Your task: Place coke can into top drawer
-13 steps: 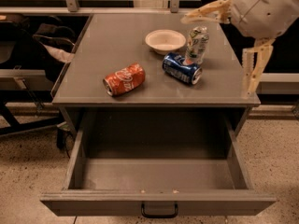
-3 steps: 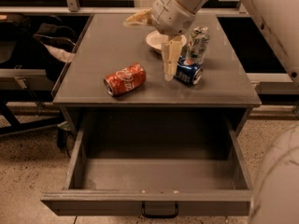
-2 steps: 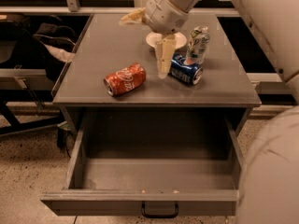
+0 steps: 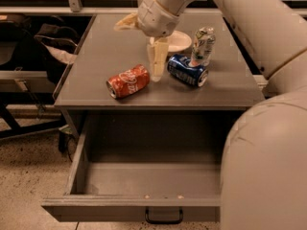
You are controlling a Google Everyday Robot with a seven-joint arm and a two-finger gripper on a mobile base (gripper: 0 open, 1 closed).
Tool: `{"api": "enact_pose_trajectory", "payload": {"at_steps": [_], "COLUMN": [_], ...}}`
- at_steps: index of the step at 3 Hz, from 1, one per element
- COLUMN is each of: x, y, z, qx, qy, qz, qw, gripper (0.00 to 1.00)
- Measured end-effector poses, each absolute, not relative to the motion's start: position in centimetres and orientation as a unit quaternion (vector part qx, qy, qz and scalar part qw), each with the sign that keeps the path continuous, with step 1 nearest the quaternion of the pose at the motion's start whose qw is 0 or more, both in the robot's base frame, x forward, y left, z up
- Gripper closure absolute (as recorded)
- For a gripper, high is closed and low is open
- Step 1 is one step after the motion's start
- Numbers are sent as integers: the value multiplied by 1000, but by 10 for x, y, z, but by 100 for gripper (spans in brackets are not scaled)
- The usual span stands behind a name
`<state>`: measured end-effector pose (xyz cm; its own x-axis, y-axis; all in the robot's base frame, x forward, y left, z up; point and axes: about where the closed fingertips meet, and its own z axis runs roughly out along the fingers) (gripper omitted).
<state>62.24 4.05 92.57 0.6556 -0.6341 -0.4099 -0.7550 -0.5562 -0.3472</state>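
Observation:
The coke can (image 4: 128, 81) lies on its side on the grey cabinet top (image 4: 105, 47), left of centre near the front edge. My gripper (image 4: 136, 51) hangs over the top just right of and behind the can, open wide: one finger (image 4: 156, 61) points down beside the can's right end, the other (image 4: 125, 22) sticks out to the left. It holds nothing. The top drawer (image 4: 129, 206) is pulled out below the top, and nothing shows inside it. Its dark handle (image 4: 163, 217) is at the front centre.
A blue soda can (image 4: 187, 71) lies on its side right of the gripper. A pale green-and-white can (image 4: 202, 45) stands upright behind it, next to a white bowl (image 4: 178, 41). My arm fills the right side of the view. Dark chairs stand at the left.
My gripper has moved left across the top, from over the bowl and blue can to just beside the coke can. The cans and drawer have not moved.

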Motion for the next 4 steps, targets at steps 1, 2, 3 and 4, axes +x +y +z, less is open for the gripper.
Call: {"api": "enact_pose_trajectory", "payload": {"at_steps": [1,2,3,4], "x": [617,617,619,623], "y": [46,47,48,60], "z": [902,900,897,876], "qx": [-870,-870,-866,-865], "qy": [407,407,412,405], "qz": [142,142,143,170], "qw": [239,239,245,242], "gripper": [0,0,0,0]}}
